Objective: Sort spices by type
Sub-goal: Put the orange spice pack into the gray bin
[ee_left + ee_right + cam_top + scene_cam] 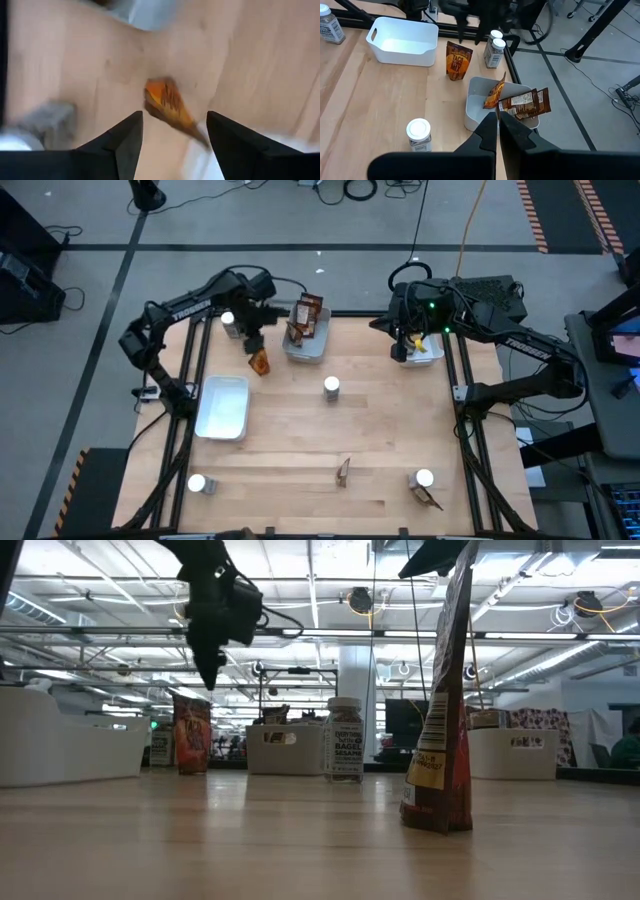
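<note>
Left hand (254, 343), fingers spread, hovers over upright orange-brown foil packet (259, 363), upper left of frame; next: descend and grip it. Right hand (401, 350) fingers pressed together, upper right.

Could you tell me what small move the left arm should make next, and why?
Probably lower the left pincer straight down over the taco seasoning packet and close on it. Its fingers are open with the packet standing between them below, and similar packets already sit in the grey tray beside it. The right pincer waits shut near the far right corner.
</note>
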### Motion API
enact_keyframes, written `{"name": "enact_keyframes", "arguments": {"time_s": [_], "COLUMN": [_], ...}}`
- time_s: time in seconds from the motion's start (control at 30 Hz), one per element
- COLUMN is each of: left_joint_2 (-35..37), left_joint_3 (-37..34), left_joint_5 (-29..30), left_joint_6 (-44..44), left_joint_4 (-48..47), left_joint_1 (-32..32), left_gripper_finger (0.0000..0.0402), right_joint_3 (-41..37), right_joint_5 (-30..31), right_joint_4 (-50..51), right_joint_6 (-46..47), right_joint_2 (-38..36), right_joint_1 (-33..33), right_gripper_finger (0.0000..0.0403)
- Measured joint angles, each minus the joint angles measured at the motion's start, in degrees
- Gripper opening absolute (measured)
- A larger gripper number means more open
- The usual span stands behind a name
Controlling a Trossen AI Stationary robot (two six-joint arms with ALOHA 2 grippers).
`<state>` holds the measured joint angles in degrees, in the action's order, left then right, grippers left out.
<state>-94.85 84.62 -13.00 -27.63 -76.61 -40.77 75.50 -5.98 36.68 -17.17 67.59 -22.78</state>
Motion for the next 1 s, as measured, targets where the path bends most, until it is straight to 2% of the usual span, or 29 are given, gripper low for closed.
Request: {"name": "enact_keyframes", "arguments": {"time_s": [0.17,0.3,0.47,0.67,1.0], "left_joint_2": [0.0,0.0,0.0,0.6,4.7], "left_joint_3": [0.0,0.0,0.0,-0.5,-7.3], "left_joint_5": [7.2,14.0,17.8,18.5,22.5], "left_joint_6": [-27.3,-38.5,-42.4,-42.2,-42.5], "left_joint_4": [-3.1,-2.8,-1.3,-0.4,0.4], "left_joint_1": [3.5,6.0,7.7,10.6,11.9], "left_gripper_finger": [0.0223,0.0223,0.0223,0.0223,0.0223], "right_joint_3": [0.0,0.0,0.0,0.0,0.0], "right_joint_5": [0.0,0.0,0.0,0.0,-0.1], "right_joint_4": [0.0,0.0,0.0,0.0,0.0], "right_joint_6": [1.5,1.9,1.9,1.2,1.1], "right_joint_2": [0.0,0.0,0.0,0.0,0.0], "right_joint_1": [0.0,0.0,0.0,0.0,0.0], "right_gripper_finger": [0.0,0.0,0.0,0.0,0.0]}}
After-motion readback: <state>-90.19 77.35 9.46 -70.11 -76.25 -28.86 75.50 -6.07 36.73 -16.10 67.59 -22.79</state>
